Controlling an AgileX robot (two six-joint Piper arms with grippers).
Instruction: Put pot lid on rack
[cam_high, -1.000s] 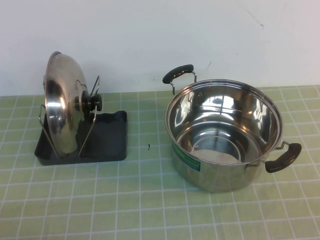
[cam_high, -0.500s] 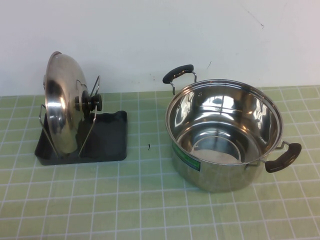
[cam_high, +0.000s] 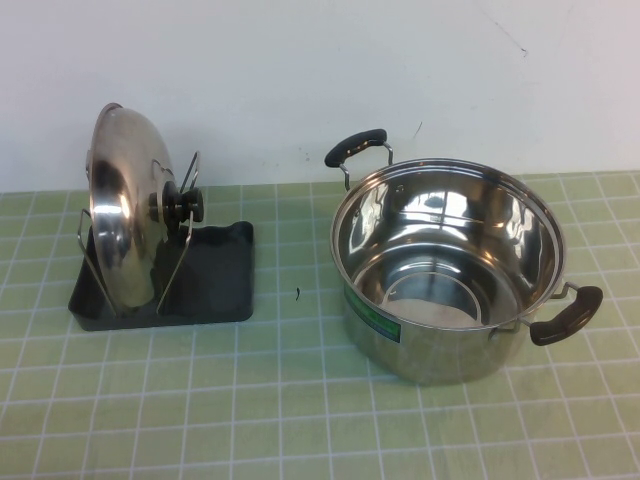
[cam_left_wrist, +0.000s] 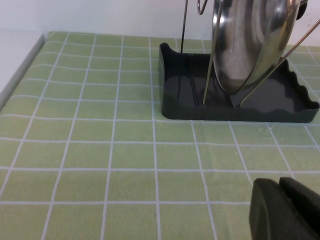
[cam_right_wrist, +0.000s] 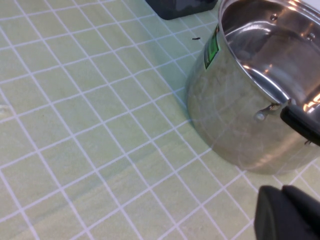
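The shiny steel pot lid with its black knob stands on edge between the wire loops of the dark grey rack at the left of the table. In the left wrist view the lid rests in the rack. My left gripper is shut and empty, high over the mat and well back from the rack. My right gripper is shut and empty, high over the mat and well back from the pot. Neither arm shows in the high view.
A deep steel pot with two black handles stands open on the right; it also shows in the right wrist view. A green checked mat covers the table. A white wall runs behind.
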